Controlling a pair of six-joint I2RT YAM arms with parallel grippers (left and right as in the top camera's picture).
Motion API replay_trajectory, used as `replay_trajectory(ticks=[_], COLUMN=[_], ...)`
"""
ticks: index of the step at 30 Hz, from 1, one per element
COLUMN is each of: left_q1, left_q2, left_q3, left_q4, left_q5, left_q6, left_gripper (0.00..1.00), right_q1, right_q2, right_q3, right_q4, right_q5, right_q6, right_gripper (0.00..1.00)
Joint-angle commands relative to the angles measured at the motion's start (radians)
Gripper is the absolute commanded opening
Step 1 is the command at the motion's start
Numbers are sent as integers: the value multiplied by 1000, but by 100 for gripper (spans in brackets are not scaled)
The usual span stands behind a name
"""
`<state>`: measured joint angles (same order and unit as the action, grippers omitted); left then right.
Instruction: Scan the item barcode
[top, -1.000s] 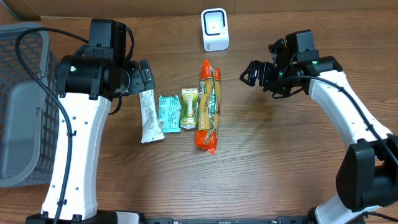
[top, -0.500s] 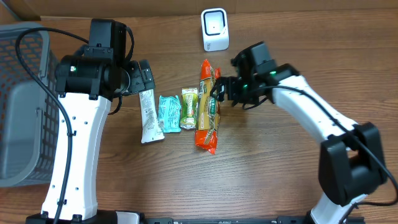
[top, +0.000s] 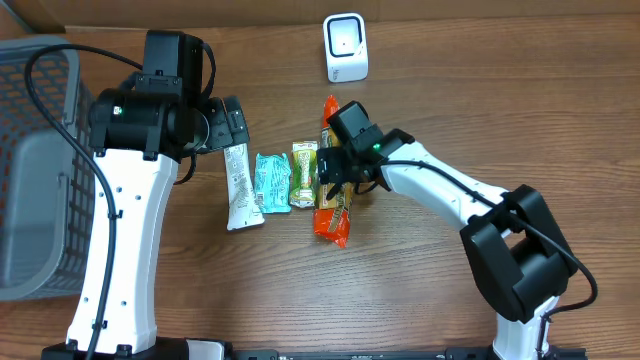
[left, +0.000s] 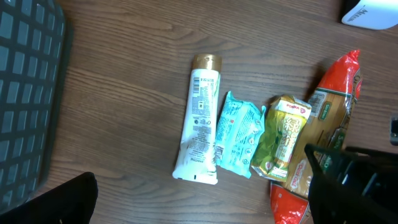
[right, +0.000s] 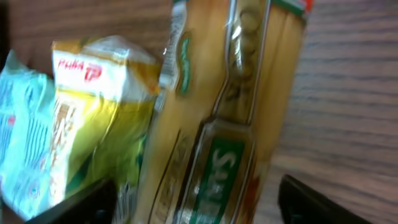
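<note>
Right pincer (top: 337, 180) spread astride the spaghetti packet (right: 217, 93), green label (right: 219, 167) too blurred for reading; left pincer (top: 236, 128) spread.

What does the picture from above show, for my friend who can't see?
The right arm's tool hangs open over a long orange pasta packet. Beside it lie a yellow-green packet, a teal packet and a white tube, with a white scanner behind.

Desk (top: 450, 110): brown wood grain, matt. Pasta packet (right: 224, 124): glossy clear film, crinkled. Left of it, tube (left: 200, 124): smooth white plastic, metallic gold cap (left: 206, 61). Far left, basket (top: 30, 200): grey matt plastic mesh.
</note>
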<state>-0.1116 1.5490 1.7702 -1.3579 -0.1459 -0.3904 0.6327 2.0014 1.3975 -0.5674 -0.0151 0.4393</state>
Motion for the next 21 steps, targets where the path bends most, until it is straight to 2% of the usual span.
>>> replay_trajectory(ticks=[1,6,10,13,15,17,19,21], left_q1=[0,0,0,0,0,0,0,0], left_q2=[7,7,7,7,7,7,7,7], left_q3=[11,11,11,11,11,11,11,11], left_q4=[1,1,1,1,1,1,1,1], left_q5=[9,9,9,9,9,9,9,9], left_q6=[-6,-6,-6,-6,-6,-6,-6,-6], left_gripper=[100,100,100,100,100,100,100,99], right_q1=[25,42,42,42,42,42,40,33], right_q2=[23,77,127,135,129,124,117,108], right_q3=[-3,23,85,110,133,163,190,216], right_q4=[26,63,9,-32,-76,-135,-189,-244], right_q5=[111,181,179,167,141,98,80,56], right_q6=[10,-5,-17,-16,-17,-17,-17,-21], right_gripper=[77,67,61,48,33,11,7,7])
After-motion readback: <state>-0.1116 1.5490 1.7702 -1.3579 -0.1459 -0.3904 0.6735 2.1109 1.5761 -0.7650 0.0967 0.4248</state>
